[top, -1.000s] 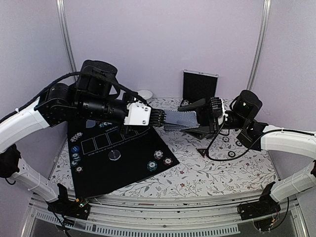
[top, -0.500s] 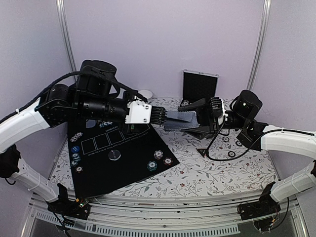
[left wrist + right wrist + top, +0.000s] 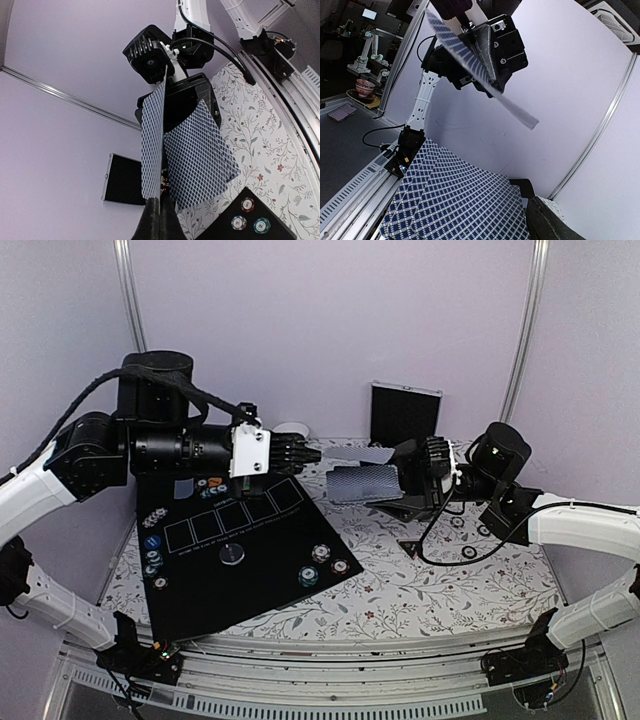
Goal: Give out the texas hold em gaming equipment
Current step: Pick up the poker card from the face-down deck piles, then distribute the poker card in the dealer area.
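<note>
My left gripper (image 3: 312, 453) is shut on one playing card (image 3: 352, 454), held edge-on in the air, clear of the deck. In the left wrist view the card (image 3: 152, 150) stands up from my pinched fingertips (image 3: 159, 220). My right gripper (image 3: 400, 480) holds the fanned deck (image 3: 362, 483) with blue-grey patterned backs, seen close in the right wrist view (image 3: 455, 202). Poker chips (image 3: 320, 565) lie on the black mat (image 3: 260, 580), with more chips (image 3: 150, 550) at its left edge. A round grey button (image 3: 232, 554) lies mid-mat. A black-red triangular marker (image 3: 408, 547) lies on the cloth.
A silver-edged black case (image 3: 405, 412) stands upright at the back wall. A small white bowl (image 3: 293, 430) sits behind my left gripper. Black rings (image 3: 468, 553) lie on the floral cloth at the right. Vertical metal posts stand at both back corners.
My left gripper has drawn back to the left and risen, pulling one card out of the deck in my right gripper. The right arm has hardly moved.
</note>
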